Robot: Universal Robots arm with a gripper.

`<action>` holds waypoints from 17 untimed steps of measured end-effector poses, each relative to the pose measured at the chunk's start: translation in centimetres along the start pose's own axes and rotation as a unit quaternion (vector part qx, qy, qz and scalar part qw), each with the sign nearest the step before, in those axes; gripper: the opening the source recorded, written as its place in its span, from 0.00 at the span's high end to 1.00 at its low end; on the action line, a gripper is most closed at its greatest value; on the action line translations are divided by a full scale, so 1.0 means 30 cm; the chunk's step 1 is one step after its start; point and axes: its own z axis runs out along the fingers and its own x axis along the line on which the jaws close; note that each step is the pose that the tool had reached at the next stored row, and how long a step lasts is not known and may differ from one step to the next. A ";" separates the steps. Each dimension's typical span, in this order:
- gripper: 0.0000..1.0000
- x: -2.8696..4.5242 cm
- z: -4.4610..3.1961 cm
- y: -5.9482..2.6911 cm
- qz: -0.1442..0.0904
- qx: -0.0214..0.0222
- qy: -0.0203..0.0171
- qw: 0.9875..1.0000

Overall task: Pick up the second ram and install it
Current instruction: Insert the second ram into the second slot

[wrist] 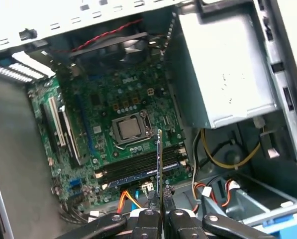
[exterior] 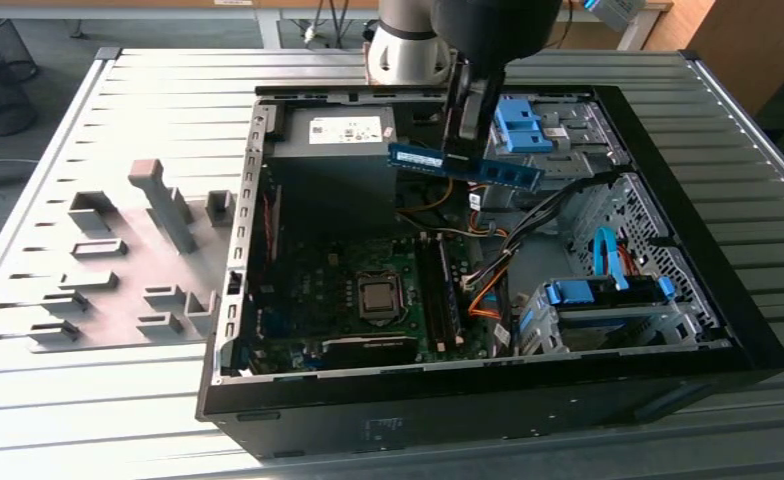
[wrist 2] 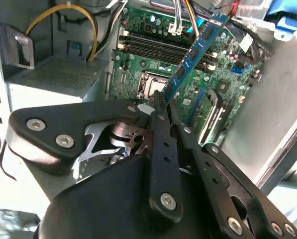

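Pincer clamping second ram, above motherboard

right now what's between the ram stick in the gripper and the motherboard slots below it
Nothing but open air. The gripper holds the ram stick edge-on above the motherboard slots in the first wrist view, and the exterior view shows the ram stick raised well above the board.

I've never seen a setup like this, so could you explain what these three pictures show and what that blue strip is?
It is one robot arm working over an open computer case that lies on a slatted metal table. The exterior view looks on from beside the table; both wrist views come from cameras riding on the arm, looking down into the case. The claw is shut on the second ram, a blue memory stick, held in the air above the green motherboard. Grey holder blocks lie beside the case.
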 end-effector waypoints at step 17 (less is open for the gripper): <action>0.86 -0.002 0.034 -0.001 0.134 0.004 -0.003 0.991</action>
